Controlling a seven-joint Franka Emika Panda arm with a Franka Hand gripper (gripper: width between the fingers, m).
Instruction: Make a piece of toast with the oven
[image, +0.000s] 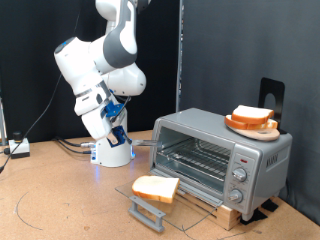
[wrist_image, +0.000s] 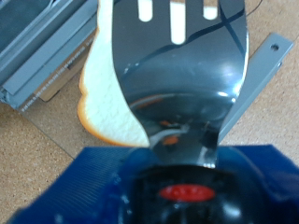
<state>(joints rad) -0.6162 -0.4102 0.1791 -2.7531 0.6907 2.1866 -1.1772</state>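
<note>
The silver oven (image: 222, 155) stands at the exterior view's right with its glass door (image: 195, 195) folded down flat. One piece of toast (image: 155, 187) lies on the open door near its light grey handle (image: 148, 213). Two more, alike slices sit stacked on a beige plate (image: 232, 124) on top of the oven. My gripper (image: 112, 106) is raised to the left of the oven, apart from the slice. In the wrist view the gripper (wrist_image: 177, 182), covered in blue, is shut on a slotted metal spatula (wrist_image: 182, 65). The spatula's blade overlaps the toast (wrist_image: 103, 93).
The oven rests on a wooden board (image: 235, 212) on a brown table. Its knobs (image: 239, 178) are on the right of its front. The arm's white base (image: 112, 152) stands behind and left of the door. Cables (image: 70, 146) and a small box (image: 17, 148) lie at the far left.
</note>
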